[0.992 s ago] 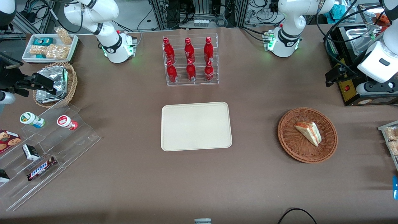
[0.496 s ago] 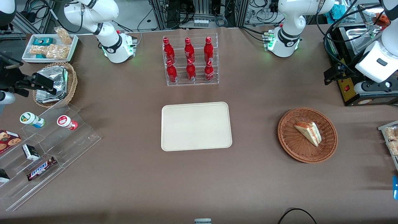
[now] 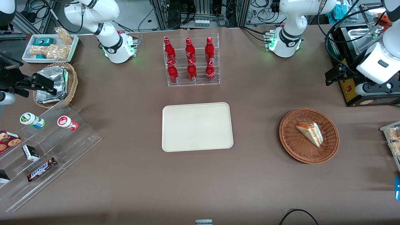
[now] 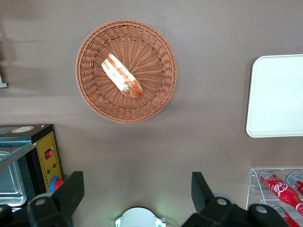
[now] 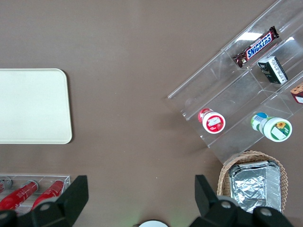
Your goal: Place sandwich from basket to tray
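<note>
Inspecting the sandwich (image 3: 309, 133) first: it lies on its side in the basket (image 3: 292, 150), slightly off the basket's centre toward the working arm's end of the table, its long edge running diagonally across the weave. It is a triangular wedge of white bread with orange-red and pale green filling showing along the cut face, under a clear wrap. In my judgement it will be light, soft and easily crushed, and the wrap may be slick. A gentle hold across the two flat bread faces, near mid-length of the wedge, looks the safest; pinching the pointed end or the filling face risks squashing or slipping.

The basket is wide, shallow and round, of reddish-brown wicker with ribs radiating from the centre and a low woven rim. It rests on a matte brown table covering (image 3: 256, 181). The low rim should not obstruct a descent from above.

The tray (image 3: 197, 127) lies well apart from the basket, toward the parked arm's end of the table. It is flat, cream-beige and smooth, rectangular with rounded corners and a low rim, and carries nothing.

The gripper (image 4: 134, 193) is farther from the front camera than the basket, raised high, well clear of it, beside a dark box with a yellow panel (image 3: 351, 89). Its two dark fingers (image 4: 71, 191) stand wide apart and hold nothing. The pick has not yet begun.
</note>
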{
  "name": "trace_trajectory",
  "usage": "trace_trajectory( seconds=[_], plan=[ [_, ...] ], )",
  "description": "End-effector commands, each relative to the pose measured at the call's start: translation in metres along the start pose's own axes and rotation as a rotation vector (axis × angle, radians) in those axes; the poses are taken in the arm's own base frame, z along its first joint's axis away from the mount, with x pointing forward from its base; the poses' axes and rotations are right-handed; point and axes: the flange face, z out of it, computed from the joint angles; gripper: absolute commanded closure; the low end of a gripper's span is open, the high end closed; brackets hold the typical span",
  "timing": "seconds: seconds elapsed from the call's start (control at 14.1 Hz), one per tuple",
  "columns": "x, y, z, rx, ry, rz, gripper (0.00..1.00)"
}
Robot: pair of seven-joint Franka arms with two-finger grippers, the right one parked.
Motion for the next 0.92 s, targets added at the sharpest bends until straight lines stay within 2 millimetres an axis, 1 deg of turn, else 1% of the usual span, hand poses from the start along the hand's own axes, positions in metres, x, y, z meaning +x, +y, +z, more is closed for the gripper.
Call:
trace_trajectory(
  seconds=[0.0, 0.14, 0.21, 0.35, 0.5, 0.57, 0.71, 0.78, 0.85],
  plan=[
    [0.001, 0.005, 0.004, 0.0, -0.018, -0.01, 0.0],
    [0.002, 0.005, 0.008, 0.0, -0.02, -0.011, 0.0],
    [0.003, 0.005, 0.013, 0.002, -0.026, -0.011, 0.0],
    [0.009, 0.004, 0.033, 0.015, -0.044, -0.012, 0.0],
    [0.015, 0.003, 0.063, 0.021, -0.056, -0.017, 0.0],
    [0.018, 0.002, 0.077, 0.023, -0.06, -0.045, 0.0],
    [0.025, -0.002, 0.11, 0.024, -0.057, -0.088, 0.0],
    [0.028, -0.009, 0.127, 0.02, -0.055, -0.101, 0.0],
    [0.032, -0.02, 0.147, 0.017, -0.052, -0.12, 0.0]
  ],
)
